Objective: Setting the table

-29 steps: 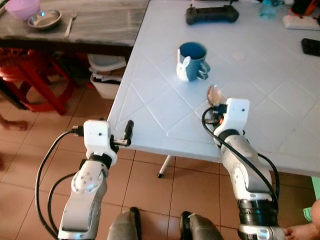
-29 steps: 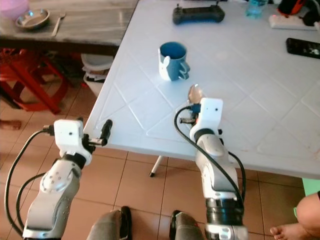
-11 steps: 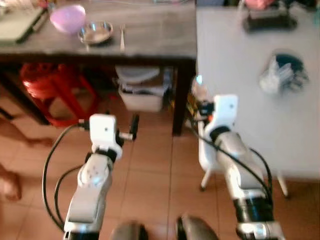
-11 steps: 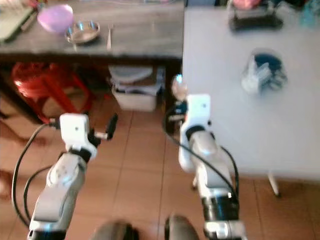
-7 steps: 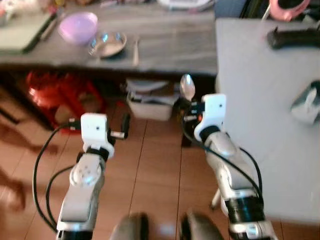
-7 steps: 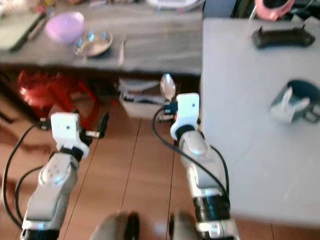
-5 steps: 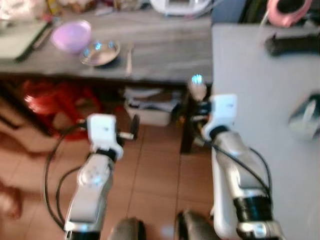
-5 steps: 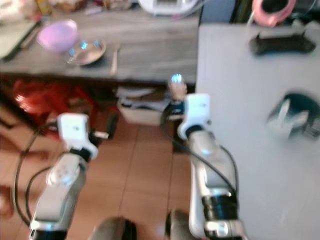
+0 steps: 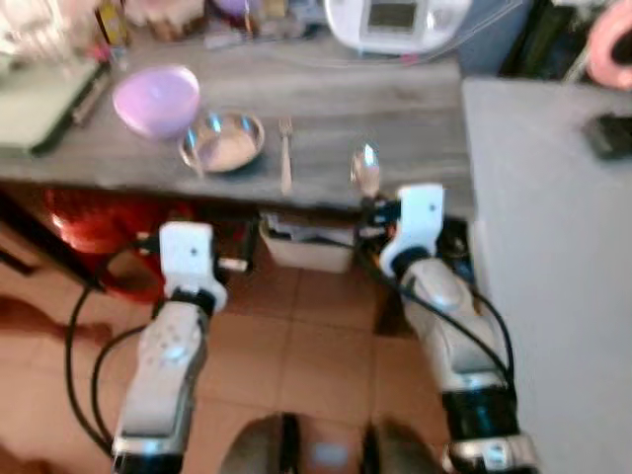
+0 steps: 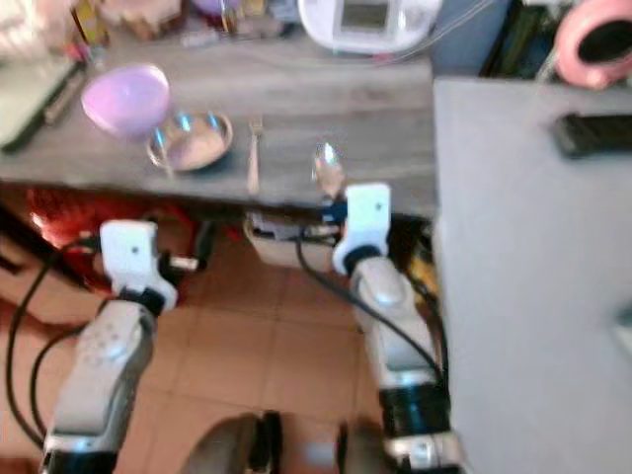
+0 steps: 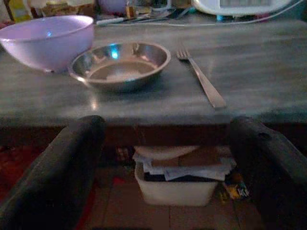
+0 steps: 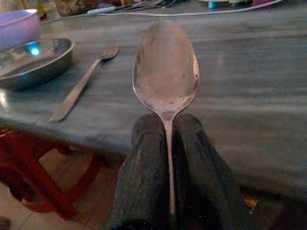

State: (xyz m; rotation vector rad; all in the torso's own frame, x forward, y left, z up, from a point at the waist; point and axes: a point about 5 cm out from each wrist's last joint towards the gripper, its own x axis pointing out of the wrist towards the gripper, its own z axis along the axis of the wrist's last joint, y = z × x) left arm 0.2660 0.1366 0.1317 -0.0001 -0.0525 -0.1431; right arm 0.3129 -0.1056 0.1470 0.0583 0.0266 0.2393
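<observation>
Your right gripper [image 12: 165, 143] stayed pinched shut on the spoon [image 12: 166, 76] as you turned away from the white table [image 9: 553, 247], so the bowl now poked up at the grey counter's [image 9: 415, 109] front edge, right of the fork [image 9: 285, 153] and steel dish [image 9: 223, 141]. Your left gripper [image 11: 165, 158] hung wide open and empty below that edge; the spoon looked ready to be laid beside the fork.

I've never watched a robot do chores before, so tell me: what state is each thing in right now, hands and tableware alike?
right gripper: shut on the spoon's handle
spoon: held, bowl pointing over the counter's edge
left gripper: open, holding nothing
fork: lying flat on the counter
steel dish: upright beside the fork
purple bowl: upright, next to the dish
</observation>
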